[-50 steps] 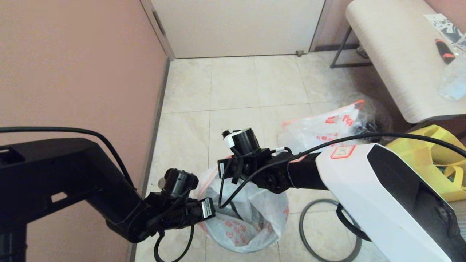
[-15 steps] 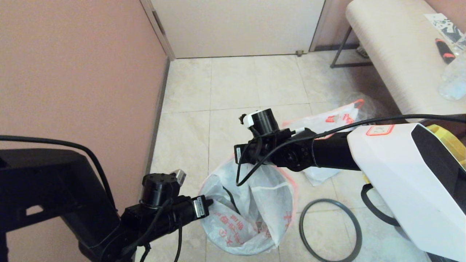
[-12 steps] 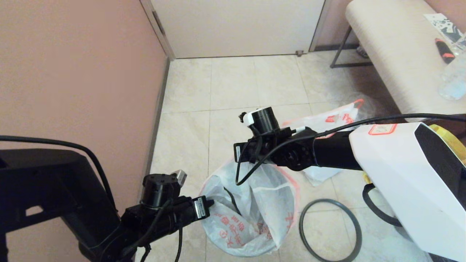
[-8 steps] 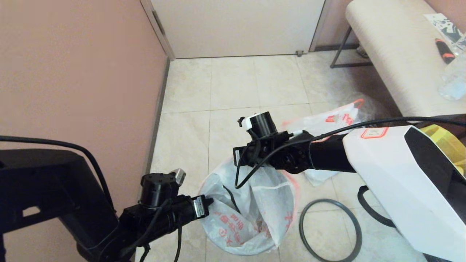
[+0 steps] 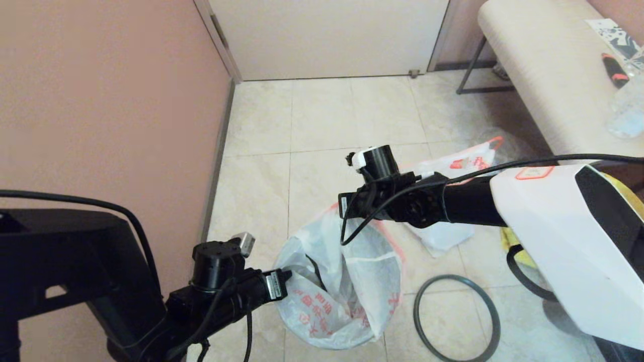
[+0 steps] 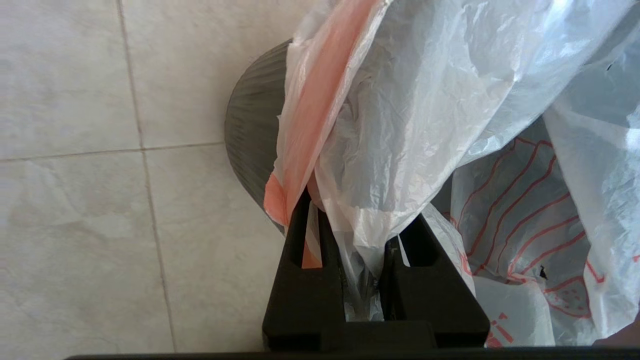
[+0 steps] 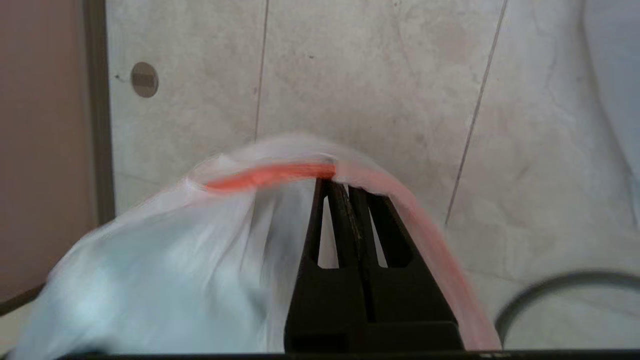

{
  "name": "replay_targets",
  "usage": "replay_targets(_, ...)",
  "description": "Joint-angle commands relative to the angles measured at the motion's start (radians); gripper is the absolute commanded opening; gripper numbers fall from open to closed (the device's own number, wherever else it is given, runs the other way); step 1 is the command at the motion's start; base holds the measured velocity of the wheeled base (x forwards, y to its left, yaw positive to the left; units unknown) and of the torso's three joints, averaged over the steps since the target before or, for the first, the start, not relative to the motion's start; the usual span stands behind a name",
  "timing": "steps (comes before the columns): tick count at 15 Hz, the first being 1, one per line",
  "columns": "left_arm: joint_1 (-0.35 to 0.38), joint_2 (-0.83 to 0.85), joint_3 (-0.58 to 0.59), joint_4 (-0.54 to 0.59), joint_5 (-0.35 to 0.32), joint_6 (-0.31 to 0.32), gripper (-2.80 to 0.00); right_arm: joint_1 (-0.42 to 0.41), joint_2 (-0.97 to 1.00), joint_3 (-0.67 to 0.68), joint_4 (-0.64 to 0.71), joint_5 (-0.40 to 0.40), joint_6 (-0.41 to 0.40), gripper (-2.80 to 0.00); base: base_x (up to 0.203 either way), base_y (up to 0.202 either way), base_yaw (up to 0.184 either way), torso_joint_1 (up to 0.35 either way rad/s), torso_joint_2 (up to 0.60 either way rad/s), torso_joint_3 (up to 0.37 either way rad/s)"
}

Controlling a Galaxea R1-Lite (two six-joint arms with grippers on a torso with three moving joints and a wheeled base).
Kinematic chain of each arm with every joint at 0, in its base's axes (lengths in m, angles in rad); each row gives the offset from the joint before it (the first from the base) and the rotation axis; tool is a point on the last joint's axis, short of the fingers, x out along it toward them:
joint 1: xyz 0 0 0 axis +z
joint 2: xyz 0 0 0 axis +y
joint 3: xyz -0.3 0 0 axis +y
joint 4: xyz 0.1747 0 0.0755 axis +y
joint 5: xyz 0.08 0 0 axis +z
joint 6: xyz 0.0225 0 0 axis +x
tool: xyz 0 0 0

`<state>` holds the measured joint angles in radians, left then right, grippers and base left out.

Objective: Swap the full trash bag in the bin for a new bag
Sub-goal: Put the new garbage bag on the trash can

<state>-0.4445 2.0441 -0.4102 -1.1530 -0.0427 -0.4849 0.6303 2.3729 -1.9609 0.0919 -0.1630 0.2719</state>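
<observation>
The new bag (image 5: 347, 296), white with orange-red trim and red prints, hangs open over the bin, whose dark ribbed wall (image 6: 250, 135) shows only in the left wrist view. My left gripper (image 5: 284, 276) (image 6: 360, 215) is shut on the bag's bunched near-left edge. My right gripper (image 5: 344, 208) (image 7: 342, 186) is shut on the orange-trimmed far edge (image 7: 270, 176) and holds it raised above the bin. The dark grey hoop (image 5: 455, 277) lies on the floor to the right of the bin. The full trash bag (image 5: 460, 161) lies on the floor behind my right arm.
A pink wall (image 5: 100, 100) runs close along the left and a closed door (image 5: 327, 35) stands at the back. A pale bench (image 5: 543, 75) with a black-red tool (image 5: 615, 76) stands at the right. A yellow tote (image 5: 611, 183) peeks out behind my right arm.
My right gripper has moved right and slightly away with the bag's far edge, stretching the mouth wider. The left gripper has kept its hold and barely shifted.
</observation>
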Motion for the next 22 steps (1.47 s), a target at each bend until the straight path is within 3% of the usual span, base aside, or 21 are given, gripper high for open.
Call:
replay_targets(1,0.0,0.027,-0.006,-0.007,0.005,-0.003,-2.8,0.026,-0.071,0.004,0.037,-0.002,0.007,-2.8,0.0,0.0,0.0,0.0,0.0,0.0)
replay_targets(3,0.011,0.068,-0.03,-0.007,0.017,-0.003,-2.8,0.056,-0.104,0.037,0.081,-0.003,0.051,-2.8,0.0,0.0,0.0,0.0,0.0,0.0)
replay_targets(10,0.044,0.199,-0.113,-0.002,0.067,0.012,-2.8,0.037,-0.127,0.193,0.021,-0.003,0.059,-2.8,0.0,0.0,0.0,0.0,0.0,0.0)
replay_targets(15,0.043,0.234,-0.162,0.041,0.125,0.031,-2.8,0.012,-0.175,0.366,-0.15,-0.001,0.058,-2.8,0.0,0.0,0.0,0.0,0.0,0.0)
replay_targets(16,0.043,0.234,-0.162,0.041,0.126,0.032,0.0,0.014,-0.176,0.366,-0.151,-0.001,0.058,-2.8,0.0,0.0,0.0,0.0,0.0,0.0)
replay_targets(19,0.042,0.206,-0.138,0.035,0.126,0.036,0.0,0.018,-0.2,0.367,-0.142,-0.005,0.056,-2.8,0.0,0.0,0.0,0.0,0.0,0.0)
replay_targets(22,0.022,0.047,-0.084,0.069,0.119,0.038,0.0,0.02,-0.235,0.397,-0.098,-0.031,0.055,-2.8,0.0,0.0,0.0,0.0,0.0,0.0)
